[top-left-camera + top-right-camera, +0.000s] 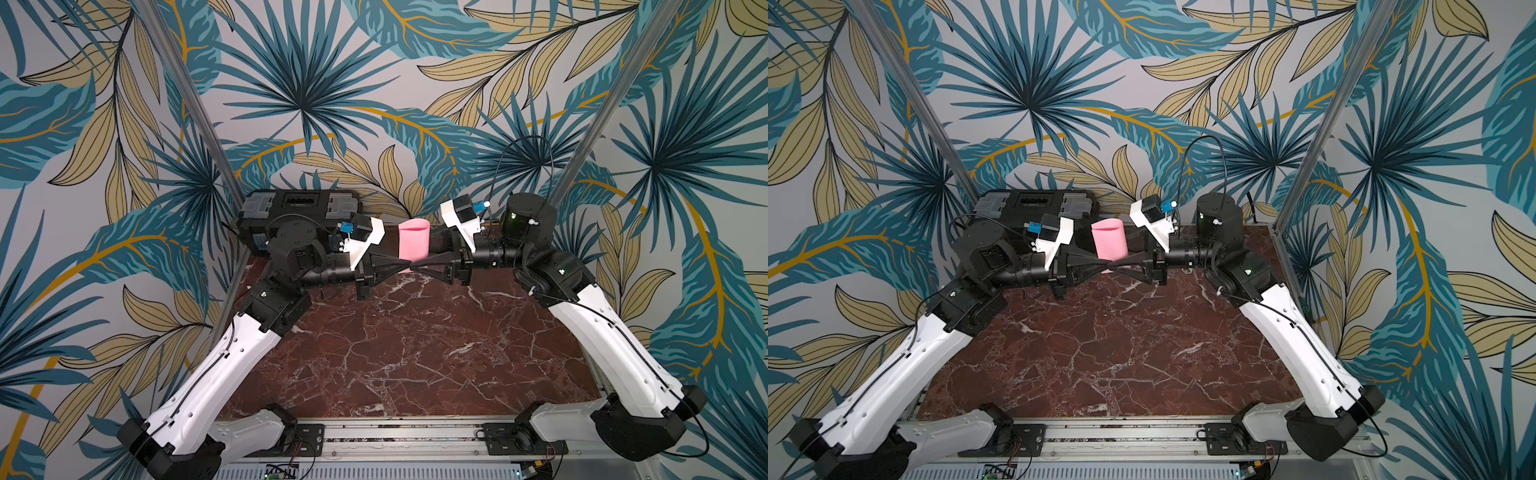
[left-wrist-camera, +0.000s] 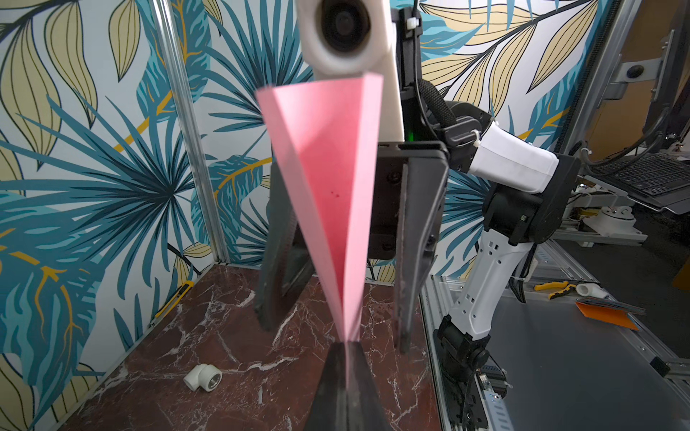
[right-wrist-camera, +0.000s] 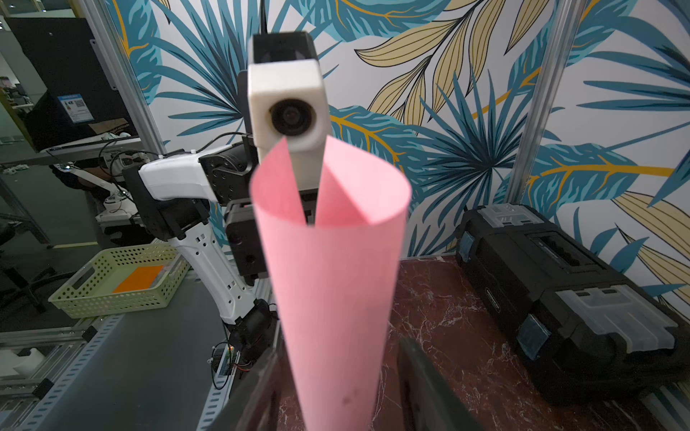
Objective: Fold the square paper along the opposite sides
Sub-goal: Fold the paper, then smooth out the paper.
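Observation:
The square paper (image 1: 414,243) (image 1: 1109,243) is a light-pink sheet bent into an upright loop above the far middle of the table, in both top views. My left gripper (image 2: 346,345) (image 1: 405,266) is shut on the paper, pinching its two opposite edges together at the loop's base. My right gripper (image 3: 341,352) (image 1: 419,267) faces it from the other side and is open. The curled paper (image 3: 332,280) runs between its fingers (image 3: 414,369) with a gap on each side. The paper (image 2: 328,186) fans out from the left jaws toward the right wrist.
A black toolbox (image 1: 299,208) (image 3: 560,298) stands at the table's back left. A white pipe elbow (image 2: 203,377) and a yellow utility knife (image 2: 173,298) lie on the red marble table (image 1: 415,353). A green basket (image 3: 119,280) sits off the table.

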Robot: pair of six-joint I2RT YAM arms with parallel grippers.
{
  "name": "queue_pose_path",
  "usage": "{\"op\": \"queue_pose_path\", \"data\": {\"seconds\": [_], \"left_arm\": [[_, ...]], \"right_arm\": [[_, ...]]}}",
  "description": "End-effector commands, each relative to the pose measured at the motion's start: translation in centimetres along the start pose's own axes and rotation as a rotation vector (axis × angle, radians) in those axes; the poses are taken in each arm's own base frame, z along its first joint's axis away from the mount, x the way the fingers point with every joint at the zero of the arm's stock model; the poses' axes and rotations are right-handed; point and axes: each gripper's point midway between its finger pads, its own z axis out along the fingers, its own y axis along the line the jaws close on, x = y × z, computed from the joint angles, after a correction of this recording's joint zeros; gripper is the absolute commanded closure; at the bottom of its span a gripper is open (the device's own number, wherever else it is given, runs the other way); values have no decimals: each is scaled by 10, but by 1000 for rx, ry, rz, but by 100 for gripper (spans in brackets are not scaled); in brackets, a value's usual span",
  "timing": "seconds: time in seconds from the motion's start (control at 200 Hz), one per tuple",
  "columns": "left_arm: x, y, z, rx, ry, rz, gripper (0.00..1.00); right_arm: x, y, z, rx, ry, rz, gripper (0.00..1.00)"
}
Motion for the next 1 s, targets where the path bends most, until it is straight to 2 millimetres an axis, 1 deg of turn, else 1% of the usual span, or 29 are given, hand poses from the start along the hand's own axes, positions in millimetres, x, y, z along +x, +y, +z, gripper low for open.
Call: {"op": "queue_pose_path", "data": {"seconds": [0.0,0.105,0.22,0.356,0.521,0.611,0.731,0.846,0.997], "left_arm": [[2,-4,-1,13,-4,4,100],[5,-2,1,17,1,-7,100],[4,-2,1,17,-2,-5,100],[0,-4,-2,9,-10,7,100],[-5,-7,-5,7,-24,21,100],[-7,-8,-6,7,-28,23,100],[-5,-7,-5,8,-26,17,100],[-5,-7,-5,8,-27,17,100],[-6,-7,-5,6,-29,22,100]], "right_arm": [[-3,8,-7,12,6,-36,49],[-7,10,-8,2,2,-44,54],[-8,13,-8,-12,2,-48,60],[-3,17,-9,-29,18,-45,60],[13,16,-7,-34,47,-25,60],[13,15,-6,-37,48,-22,60],[10,14,-5,-35,45,-28,61],[11,13,-6,-25,47,-29,67],[12,11,-6,-16,51,-30,70]]}}
